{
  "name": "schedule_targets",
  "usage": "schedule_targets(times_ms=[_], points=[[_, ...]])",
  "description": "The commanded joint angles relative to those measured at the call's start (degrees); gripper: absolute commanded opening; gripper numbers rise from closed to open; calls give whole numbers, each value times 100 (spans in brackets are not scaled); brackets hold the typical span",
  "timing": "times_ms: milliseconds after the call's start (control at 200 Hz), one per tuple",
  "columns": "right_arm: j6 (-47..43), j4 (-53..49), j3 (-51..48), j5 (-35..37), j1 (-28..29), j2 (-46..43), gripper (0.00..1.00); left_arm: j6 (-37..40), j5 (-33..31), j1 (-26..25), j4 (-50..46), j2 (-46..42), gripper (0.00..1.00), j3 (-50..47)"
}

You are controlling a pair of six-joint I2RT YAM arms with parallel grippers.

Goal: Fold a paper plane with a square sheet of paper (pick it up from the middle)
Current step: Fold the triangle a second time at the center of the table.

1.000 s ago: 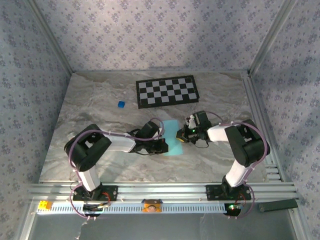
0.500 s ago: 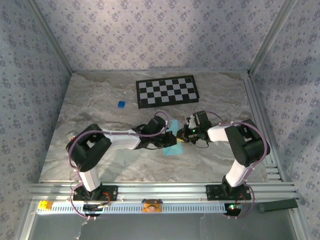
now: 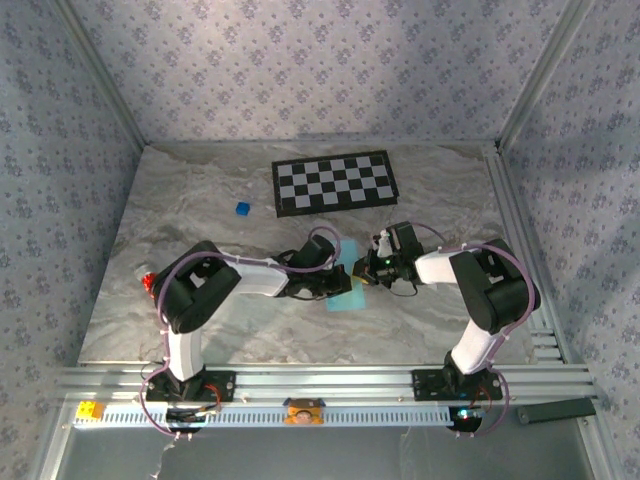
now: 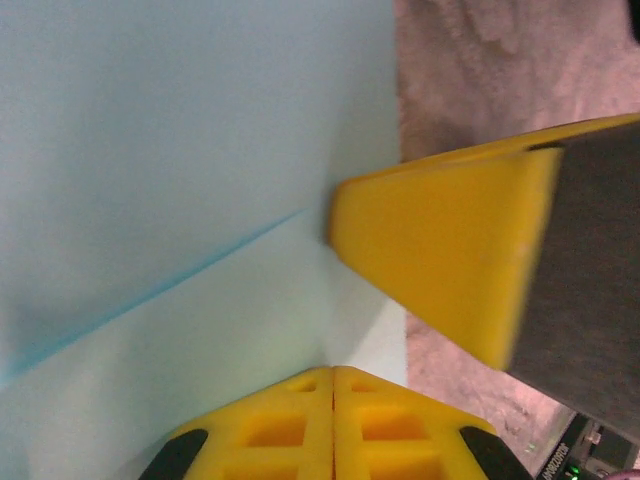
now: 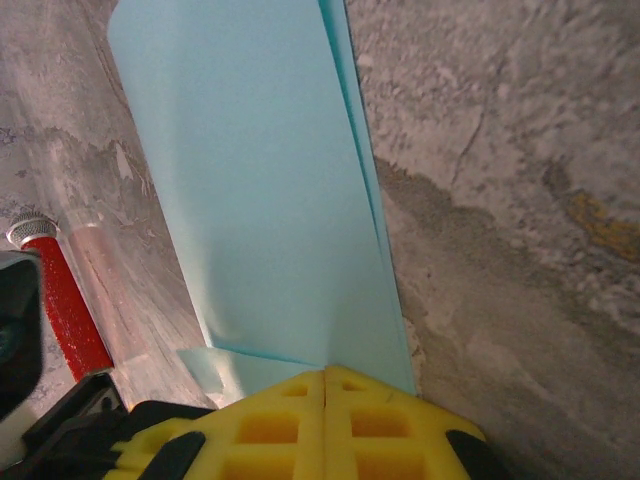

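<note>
The light-blue square sheet of paper (image 3: 345, 298) lies folded on the marble table between the two arms. In the left wrist view the paper (image 4: 190, 170) shows a diagonal crease. My left gripper (image 3: 338, 284) (image 4: 333, 372) is shut, its tips resting on the sheet. My right gripper (image 3: 363, 270) (image 5: 326, 372) is also shut, pressing on the sheet's right edge, where layered edges of the paper (image 5: 260, 190) run along the right side. The right gripper's yellow fingers (image 4: 440, 260) stand close beside my left tips.
A black-and-white checkerboard (image 3: 335, 182) lies at the back of the table, with a tiny dark-blue cube (image 3: 241, 208) to its left. A red-tipped stick (image 5: 62, 305) (image 3: 150, 281) lies on the table to the left. Metal rails border the table's right and near edges.
My left gripper has slid right across the paper, up close to the right gripper, and its elbow followed. The right arm has held still.
</note>
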Motion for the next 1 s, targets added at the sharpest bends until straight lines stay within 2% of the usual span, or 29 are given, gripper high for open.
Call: schedule_targets(times_ms=[0,245,505,855,995], points=[[-114,-476,-235,529,-26,164,0,-113,-39,-4,-156,93,6,-103],[-154,-535,-249,599,-32,174,0,-252,70,-6,12,-216,7,-710],[-155,-579,-187,585,-33,148,0,10,155,3,-212,-490,9,-880],[-162,-617,-168,590,-25,116,0,851,-2,-6,-1596,-1001,8,-975],[-171,-643,-162,599,-30,108,0,1096,-4,-15,-1877,-1136,8,-1035]])
